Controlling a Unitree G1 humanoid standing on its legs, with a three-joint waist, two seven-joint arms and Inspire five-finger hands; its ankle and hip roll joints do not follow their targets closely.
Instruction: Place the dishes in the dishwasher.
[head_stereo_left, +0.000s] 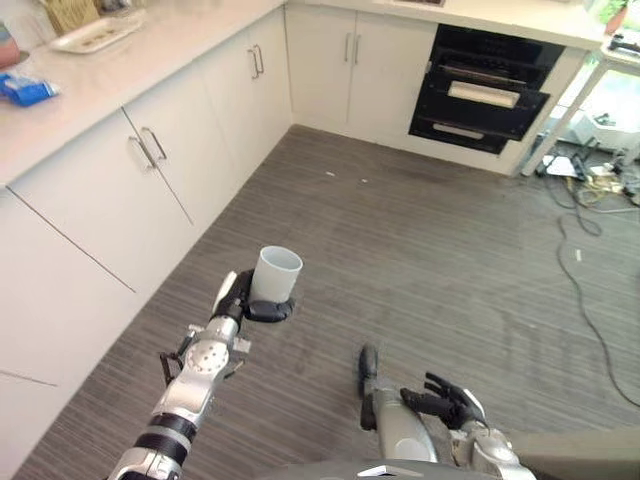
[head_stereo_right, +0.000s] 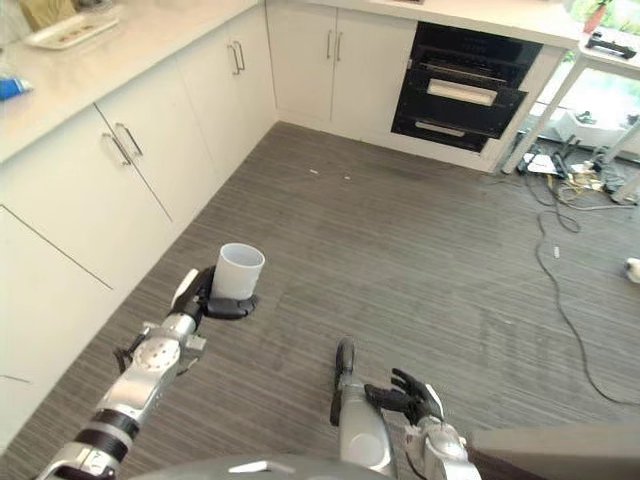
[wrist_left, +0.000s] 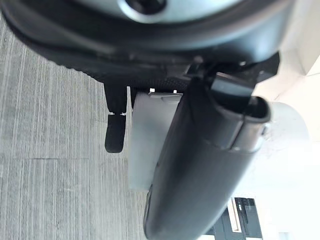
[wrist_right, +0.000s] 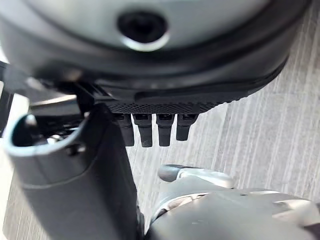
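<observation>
A pale grey cup (head_stereo_left: 277, 273) stands upright in my left hand (head_stereo_left: 238, 299), held out over the wood-look floor beside the white cabinets. The left wrist view shows the cup (wrist_left: 144, 145) pinched between the thumb and fingers. My right hand (head_stereo_left: 446, 401) hangs low near the bottom of the eye views, fingers relaxed, holding nothing; its fingers (wrist_right: 154, 131) show bare over the floor. The dark built-in appliance (head_stereo_left: 482, 88) sits at the far end of the room, its front panels pulled partly out.
White cabinets (head_stereo_left: 150, 170) run along the left under a pale counter (head_stereo_left: 120, 60) bearing a tray (head_stereo_left: 95, 35) and a blue packet (head_stereo_left: 25, 90). Cables (head_stereo_left: 585, 200) and a white table leg (head_stereo_left: 565, 115) lie at the far right.
</observation>
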